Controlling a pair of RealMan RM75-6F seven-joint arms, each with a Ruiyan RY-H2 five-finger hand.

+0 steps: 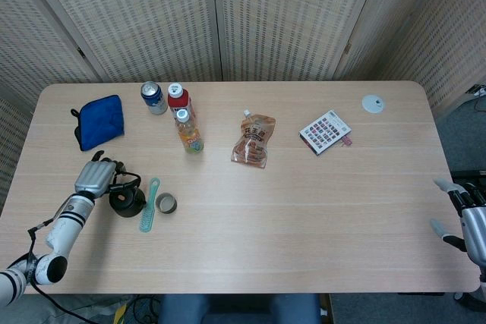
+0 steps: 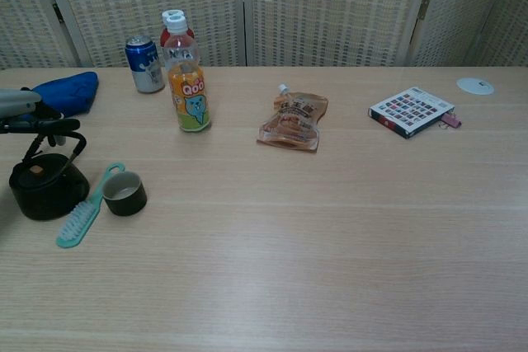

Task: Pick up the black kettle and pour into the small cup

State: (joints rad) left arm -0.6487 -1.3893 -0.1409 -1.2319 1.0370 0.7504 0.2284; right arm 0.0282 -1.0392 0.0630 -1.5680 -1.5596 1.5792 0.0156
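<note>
Left hand [image 1: 96, 177] over the arched handle of the black round kettle [image 1: 127, 201], grip cannot be told, small dark cup [image 1: 166, 203] beside it, right hand [image 1: 463, 214] spread at table edge

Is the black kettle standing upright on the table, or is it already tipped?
Upright. The black kettle sits flat on the table, handle up, lid on top.

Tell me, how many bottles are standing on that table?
2. The orange juice bottle with a white cap stands left of centre; the red bottle stands right behind it, mostly hidden in the chest view. The blue can beside them isn't a bottle.
</note>
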